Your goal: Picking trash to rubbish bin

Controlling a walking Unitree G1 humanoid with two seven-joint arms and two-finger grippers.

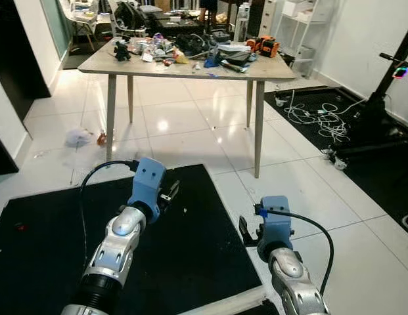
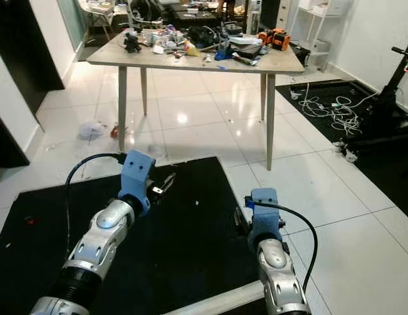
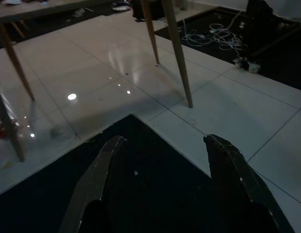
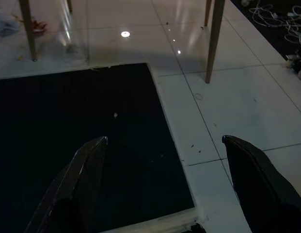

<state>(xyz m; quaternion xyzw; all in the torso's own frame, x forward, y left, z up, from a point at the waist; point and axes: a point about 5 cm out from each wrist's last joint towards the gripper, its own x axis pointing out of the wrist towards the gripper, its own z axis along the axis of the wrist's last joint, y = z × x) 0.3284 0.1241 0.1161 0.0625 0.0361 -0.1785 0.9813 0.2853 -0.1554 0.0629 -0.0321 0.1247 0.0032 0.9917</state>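
Note:
A crumpled pale plastic scrap [image 1: 77, 136] lies on the white tile floor by the table's left leg, with a small red piece [image 1: 100, 138] beside it; both also appear in the right wrist view, scrap [image 4: 5, 22] and red piece [image 4: 36, 24]. My left gripper [image 3: 165, 139] is open over the black mat, holding nothing, and is well short of the scrap. Low at the mat's right edge, my right gripper [image 4: 165, 139] is open too and holds nothing.
A black mat [image 1: 190, 256] covers the floor under both arms, with a tiny red speck [image 1: 20, 226] on it. Ahead stands a wooden table [image 1: 118, 65] loaded with clutter. Loose white cables [image 1: 315, 115] and a wheeled black stand [image 1: 381, 98] are at the right.

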